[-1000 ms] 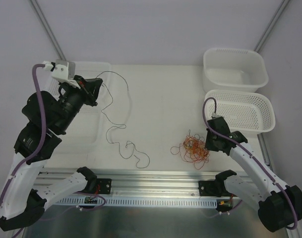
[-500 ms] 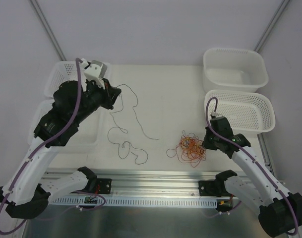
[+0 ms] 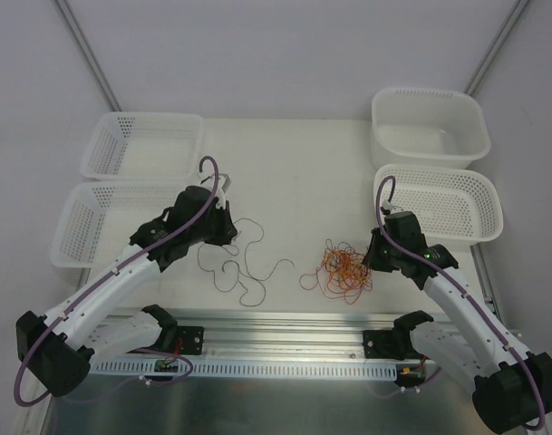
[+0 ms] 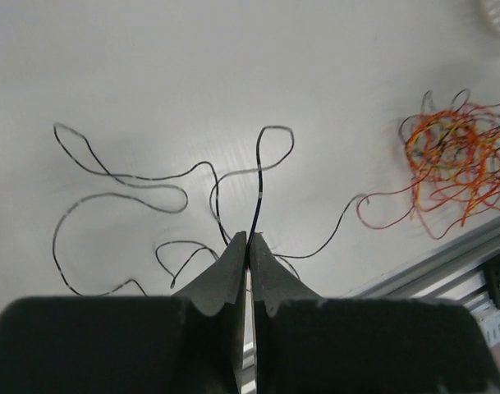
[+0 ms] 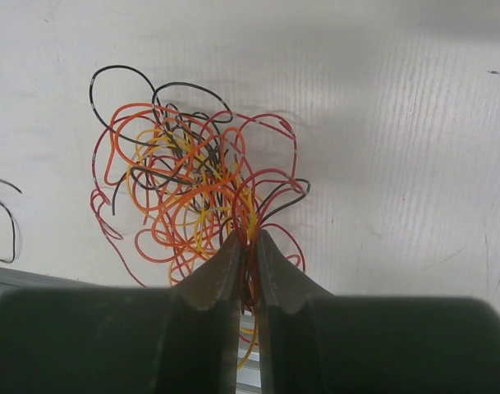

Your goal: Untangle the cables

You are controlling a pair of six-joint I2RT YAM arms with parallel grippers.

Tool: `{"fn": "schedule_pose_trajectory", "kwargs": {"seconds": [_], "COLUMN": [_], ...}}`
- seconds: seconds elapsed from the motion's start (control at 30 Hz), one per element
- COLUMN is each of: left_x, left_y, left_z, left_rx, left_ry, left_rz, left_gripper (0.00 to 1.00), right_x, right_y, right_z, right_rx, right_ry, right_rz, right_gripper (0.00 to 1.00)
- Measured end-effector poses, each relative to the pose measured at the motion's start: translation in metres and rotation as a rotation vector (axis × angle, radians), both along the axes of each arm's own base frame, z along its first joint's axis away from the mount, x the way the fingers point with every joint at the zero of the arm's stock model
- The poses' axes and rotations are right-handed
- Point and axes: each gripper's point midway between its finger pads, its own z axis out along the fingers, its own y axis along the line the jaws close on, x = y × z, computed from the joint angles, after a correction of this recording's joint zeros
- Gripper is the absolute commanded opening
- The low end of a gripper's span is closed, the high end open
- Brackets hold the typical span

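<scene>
On the bench (image 3: 294,172), near its front edge, the cables lay in two groups. One black cable (image 4: 257,176) was spread in loose loops on the left. The tangle (image 5: 184,189) of orange, red, black and pale yellow strands sat on the right. A red loop from the tangle reached near the black cable's end; I could not tell whether they touched.

The left end effector (image 4: 248,240) was pinched closed on the black cable. The right end effector (image 5: 247,238) was pinched on several strands at the tangle's near side.

Hazards, as I judged them:
- The right grip held more than one strand, so a pull could drag the whole tangle or tighten it.
- A hair-thin strand could slip from either grip.
</scene>
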Motion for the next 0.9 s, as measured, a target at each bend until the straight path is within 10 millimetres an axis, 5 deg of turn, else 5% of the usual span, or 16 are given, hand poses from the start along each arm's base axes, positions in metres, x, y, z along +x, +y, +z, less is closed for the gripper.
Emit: {"fn": "schedule_pose_trajectory", "kwargs": {"seconds": [0.13,0.37,0.47,0.63,0.9], "left_x": [-0.024,-0.048,-0.053,-0.059,-0.063], "left_y": [0.013,0.026,0.028,0.030,0.031], "left_z": [-0.068,-0.122,-0.134,-0.146,-0.137], "left_rx": [0.023,0.011,0.000,-0.004,-0.044], "left_ry": [0.175,0.320,0.357,0.402,0.419], "left_rz": [0.075,0.200,0.233,0.268,0.318], "left_gripper": [0.00,0.03,0.10,0.40,0.80], "right_x": [0.001,0.003,0.003,0.003,0.000], "right_y": [0.003,0.008,0.008,0.009,0.014], "right_z": [0.001,0.004,0.006,0.012,0.019], "right_rx": [0.014,0.035,0.039,0.054,0.078], "right_ry": [-0.005,-0.019,-0.027,-0.051,-0.076], "right_rz": [0.012,0.024,0.026,0.029,0.073], "right_gripper": [0.18,0.26,0.30,0.48,0.75]}}
